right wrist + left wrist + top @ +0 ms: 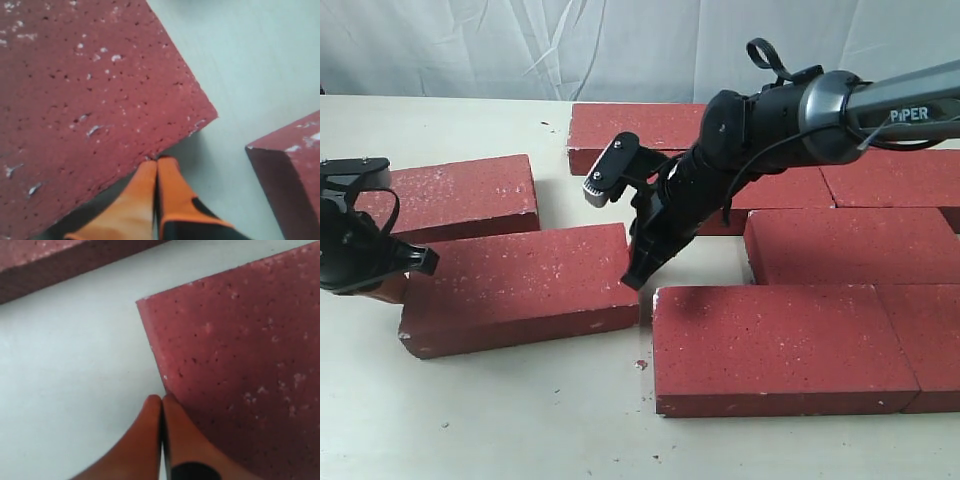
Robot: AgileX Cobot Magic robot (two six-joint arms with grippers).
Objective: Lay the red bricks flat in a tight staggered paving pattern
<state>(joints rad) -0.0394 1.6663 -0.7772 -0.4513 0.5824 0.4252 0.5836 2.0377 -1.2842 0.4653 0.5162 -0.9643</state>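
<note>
Several dark-red bricks lie flat on the table. A loose brick sits left of centre, slightly askew. My left gripper is shut, its orange fingertips pressed against that brick's left end. My right gripper is shut too, its tips touching the same brick's right end near the corner. Another brick lies behind it on the left. On the right, bricks sit close together in rows.
A gap of bare table separates the loose brick from the packed bricks on the right. A corner of a neighbouring brick shows beside my right fingertips. White cloth hangs behind the table.
</note>
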